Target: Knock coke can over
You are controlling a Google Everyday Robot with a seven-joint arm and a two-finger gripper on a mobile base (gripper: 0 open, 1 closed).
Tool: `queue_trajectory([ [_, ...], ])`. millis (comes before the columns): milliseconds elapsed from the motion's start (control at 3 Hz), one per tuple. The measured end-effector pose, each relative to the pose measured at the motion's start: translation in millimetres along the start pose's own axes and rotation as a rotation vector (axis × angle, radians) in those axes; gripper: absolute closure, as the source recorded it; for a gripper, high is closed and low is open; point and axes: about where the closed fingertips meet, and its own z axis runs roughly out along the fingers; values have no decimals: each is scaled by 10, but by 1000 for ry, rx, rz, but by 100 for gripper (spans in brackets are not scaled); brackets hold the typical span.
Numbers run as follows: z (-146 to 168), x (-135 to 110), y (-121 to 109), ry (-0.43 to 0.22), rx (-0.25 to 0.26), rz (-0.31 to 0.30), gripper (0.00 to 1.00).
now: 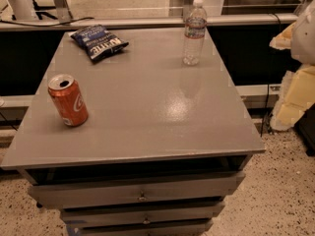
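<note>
- The coke can is seen upright at 9 o'clock on the desk; it is not yet knocked over.
- A chip bag lies at 11 o'clock and a water bottle stands at 1 o'clock, both well apart from it.
- The pincer is at the right edge, open; the approach and the push are judged still to be done.

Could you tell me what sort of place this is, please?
Probably an office or lab: a grey drawer cabinet stands on a speckled floor. The gripper is at the right edge.
</note>
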Motion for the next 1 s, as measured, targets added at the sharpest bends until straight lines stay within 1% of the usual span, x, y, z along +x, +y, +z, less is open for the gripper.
queue_trajectory([
  [333, 0, 0, 0, 0, 0, 0, 0],
  [667, 57, -55, 18, -74, -13, 21, 0],
  [1000, 306, -319, 138, -243, -54, 56, 0],
])
